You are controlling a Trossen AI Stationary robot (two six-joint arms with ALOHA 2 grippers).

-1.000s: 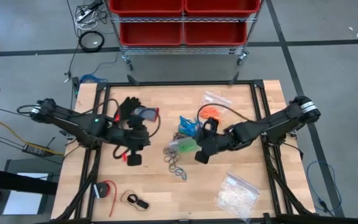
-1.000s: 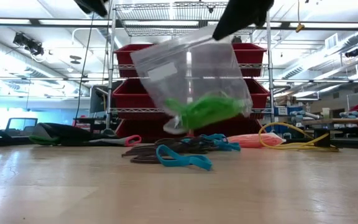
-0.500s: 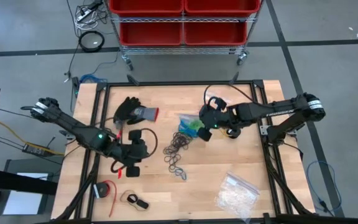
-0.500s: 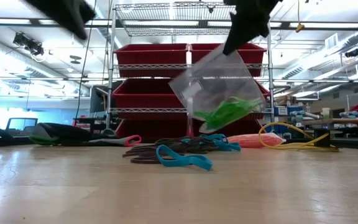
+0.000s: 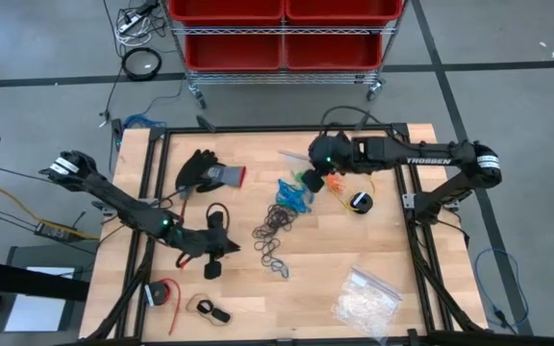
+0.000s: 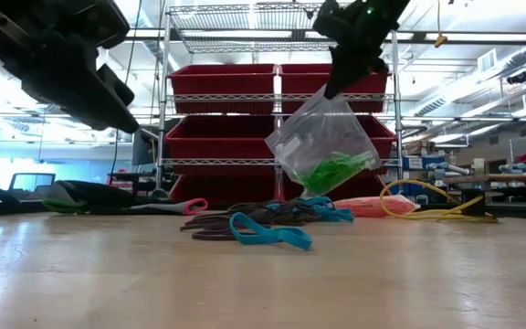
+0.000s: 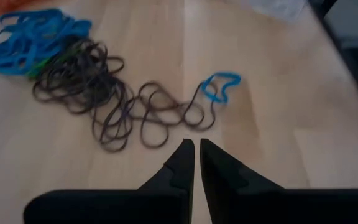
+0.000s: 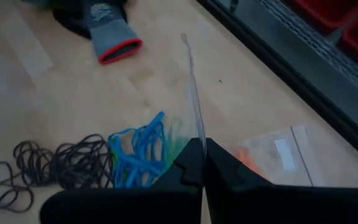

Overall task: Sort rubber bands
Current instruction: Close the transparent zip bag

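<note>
High view, right gripper [image 5: 308, 179]: sits right of centre in the upper half of the frame, over the table [image 5: 373, 252], fingers clamped together on the top edge of a clear bag [image 5: 306, 180] with green inside.
High view, left gripper [image 5: 225, 248]: lies in the lower left of the frame, pointing toward the middle; whether it holds anything cannot be told here.
High view, rubber bands: a black heap [image 5: 273, 229] lies at the centre of the frame, a blue heap [image 5: 292, 195] just above it, and an orange clump [image 5: 333, 180] just right of the right gripper.
High view, other things: a dark glove [image 5: 208, 172] lies at upper left of the table, a bag of whitish pieces [image 5: 365, 296] at lower right.
Low view, clear bag [image 6: 323, 147]: hangs above the table at upper centre, pinched at its top corner by the right gripper [image 6: 343, 62]; green bands [image 6: 333, 167] sag in its bottom.
Low view, rubber bands: black [image 6: 236, 219] and blue [image 6: 268, 233] loops lie on the wood at centre; a yellow cable [image 6: 432, 206] lies at right.
Left wrist view, left gripper [image 7: 196, 149]: fingers nearly together with a thin gap, nothing between them, tips at lower centre.
Left wrist view, rubber bands: black loops [image 7: 107, 102] spread across the upper left, blue ones [image 7: 33, 40] at the top left corner, and a single blue loop [image 7: 219, 86] right of centre.
Right wrist view, right gripper [image 8: 202, 146]: fingers pressed on the bag's thin edge [image 8: 193, 93], which rises up the frame.
Right wrist view, rubber bands: blue [image 8: 140, 152] and black [image 8: 48, 165] at lower left; the glove [image 8: 98, 22] at top left.
</note>
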